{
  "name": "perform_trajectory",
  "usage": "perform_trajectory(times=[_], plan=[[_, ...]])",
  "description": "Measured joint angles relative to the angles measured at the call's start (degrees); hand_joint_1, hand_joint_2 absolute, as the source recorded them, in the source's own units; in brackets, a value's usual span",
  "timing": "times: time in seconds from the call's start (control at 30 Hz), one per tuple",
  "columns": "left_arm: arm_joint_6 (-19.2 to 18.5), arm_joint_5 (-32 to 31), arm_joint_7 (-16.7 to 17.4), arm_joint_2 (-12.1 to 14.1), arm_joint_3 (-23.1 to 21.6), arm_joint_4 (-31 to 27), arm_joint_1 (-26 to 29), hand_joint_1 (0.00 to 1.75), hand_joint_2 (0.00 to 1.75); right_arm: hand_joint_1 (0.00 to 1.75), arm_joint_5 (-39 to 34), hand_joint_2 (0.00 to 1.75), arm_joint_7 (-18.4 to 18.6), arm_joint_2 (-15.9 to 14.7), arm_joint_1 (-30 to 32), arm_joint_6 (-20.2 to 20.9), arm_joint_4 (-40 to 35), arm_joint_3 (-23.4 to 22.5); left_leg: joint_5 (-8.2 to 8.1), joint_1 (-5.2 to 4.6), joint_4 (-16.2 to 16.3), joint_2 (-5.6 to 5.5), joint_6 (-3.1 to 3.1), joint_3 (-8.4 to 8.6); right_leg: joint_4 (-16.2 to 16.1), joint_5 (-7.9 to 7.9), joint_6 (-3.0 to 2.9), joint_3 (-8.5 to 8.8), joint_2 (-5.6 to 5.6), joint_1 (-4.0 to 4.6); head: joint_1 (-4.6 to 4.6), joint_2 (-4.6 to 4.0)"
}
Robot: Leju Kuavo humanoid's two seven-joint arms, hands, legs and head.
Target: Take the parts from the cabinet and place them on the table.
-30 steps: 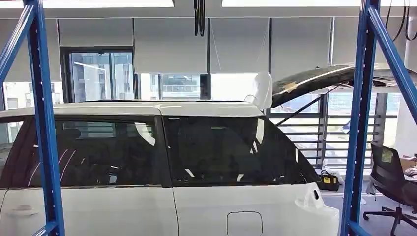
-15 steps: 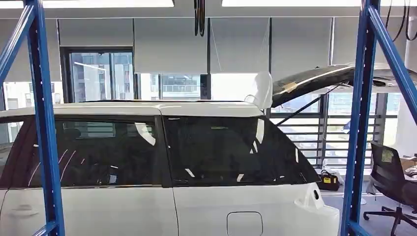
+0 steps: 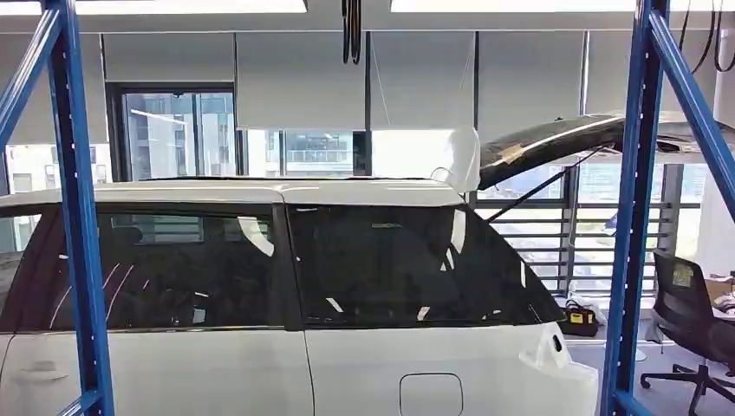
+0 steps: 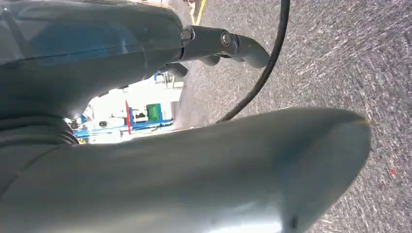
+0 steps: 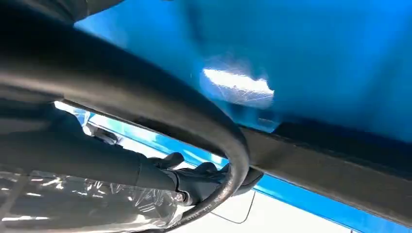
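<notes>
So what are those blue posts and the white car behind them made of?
The blue posts look like painted steel: flat, straight beams with an even glossy coat. The white car looks like glossy painted metal, with dark tinted glass windows that show reflections.

Bright backlit windows; both wrist views blurred close-up.

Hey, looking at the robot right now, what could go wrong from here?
1. A black cable hangs right beside the left hand; lifting that arm could snag it.
2. The right hand sits close under a blue beam, with a thick black loop curving past its fingers; a quick move might bump or catch.
3. The head view faces the white car, not either hand, so reaching would probably be poorly guided.
</notes>
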Motion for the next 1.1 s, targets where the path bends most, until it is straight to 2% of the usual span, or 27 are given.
perform_trajectory(times=[1.1], plan=[[0.0, -0.35, -0.37, -0.17, -0.37, 0.0, -0.02, 0.0, 0.0, 0.0, 0.18, 1.75, -1.4, 2.93, 1.53, -0.76, 0.59, -3.45, 0.0, 0.0, 0.0, 0.0, 0.0, 0.0, 0.0, 0.0, 0.0, 0.0, 0.0, 0.0, 0.0, 0.0]])
